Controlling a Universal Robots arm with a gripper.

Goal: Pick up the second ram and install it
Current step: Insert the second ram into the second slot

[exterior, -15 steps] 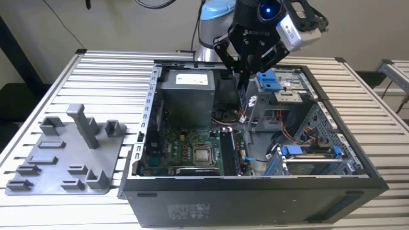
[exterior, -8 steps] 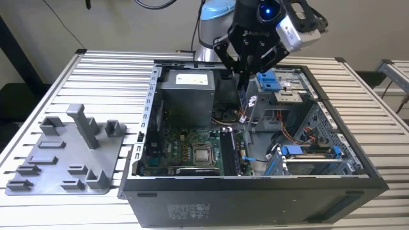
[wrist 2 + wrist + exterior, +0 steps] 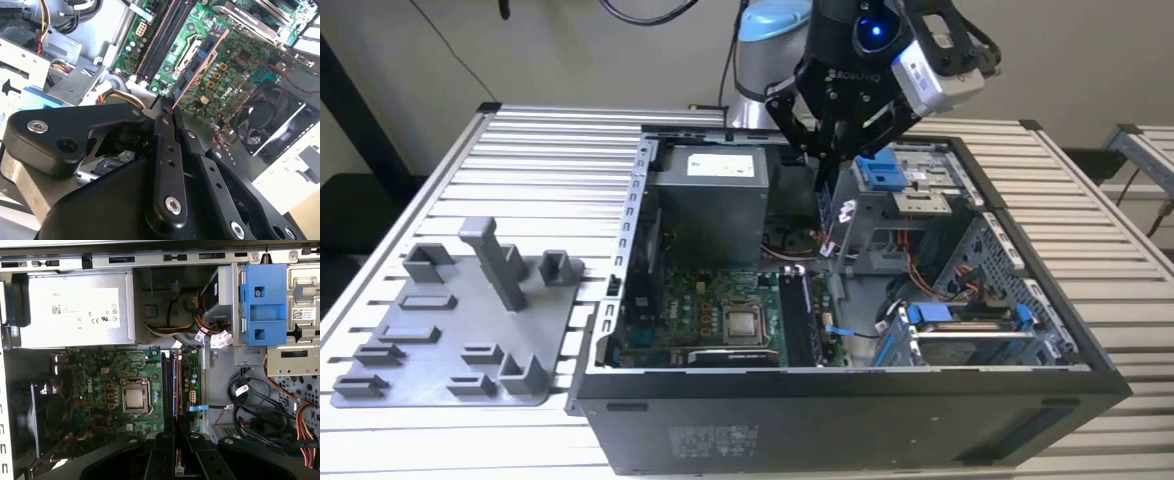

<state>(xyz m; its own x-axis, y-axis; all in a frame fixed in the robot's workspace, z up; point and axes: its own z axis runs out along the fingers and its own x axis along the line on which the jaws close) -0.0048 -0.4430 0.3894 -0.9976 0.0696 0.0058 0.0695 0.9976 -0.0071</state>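
Claw [image 3: 829,165] hangs over the open case [image 3: 854,410], fingers pinched tight on the ram [image 3: 825,205], with no gap beyond the stick's own thickness. In the exterior view the ram points straight down from the fingertips, thin and dark. It is in the air above the far part of the board [image 3: 707,305] and clear of it. It sits between the power supply [image 3: 707,190] on the exterior view's left and the blue bracket [image 3: 887,172] on the exterior view's right.

Over to the second wrist view: claw [image 3: 165,107] up close, black fingers [image 3: 167,150] clamped on one end of the ram [image 3: 202,55]. The stick runs out away from them over the green board [image 3: 240,55], showing a pinkish edge and blue chips on its face. Long black slots [image 3: 165,35] lie just beside its line, not touching. The fan [image 3: 265,117] is off to its other side.

First wrist view, looking down into the case: claw [image 3: 176,445] gripping, ram [image 3: 178,385] edge-on as a thin reddish line along the slots [image 3: 167,385], near the processor [image 3: 134,399]. Whether it is lined up over one slot, I cannot tell.

Out on the worktop [image 3: 520,140], on the exterior view's left of the case, the grey holder tray [image 3: 454,330] sits well apart from the claw.
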